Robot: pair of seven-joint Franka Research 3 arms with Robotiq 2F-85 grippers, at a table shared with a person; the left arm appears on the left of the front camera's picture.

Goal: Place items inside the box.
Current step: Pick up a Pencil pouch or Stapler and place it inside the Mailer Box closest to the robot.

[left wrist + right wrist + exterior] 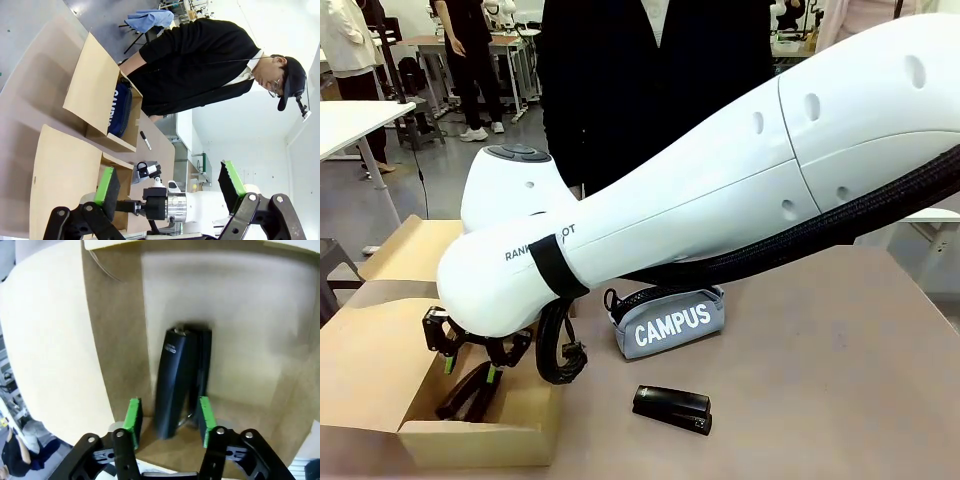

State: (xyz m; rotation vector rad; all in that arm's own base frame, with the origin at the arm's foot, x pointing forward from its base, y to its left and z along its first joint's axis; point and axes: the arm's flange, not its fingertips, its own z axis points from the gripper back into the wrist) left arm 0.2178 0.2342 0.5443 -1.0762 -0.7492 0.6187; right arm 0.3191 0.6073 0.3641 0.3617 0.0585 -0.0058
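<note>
Two staplers logged: the black stapler (181, 385) lies inside the cardboard box (115, 340), between the right hand's (168, 412) parted pads, with a gap showing at one pad. The second stapler (672, 408) lies on the bench (820, 380) near the grey "CAMPUS" case (670, 325). Left hand (167, 174) is spread wide, holding nothing.

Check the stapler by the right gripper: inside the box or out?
Inside: the stapler lies against the box wall, between the right gripper's open fingers.
</note>
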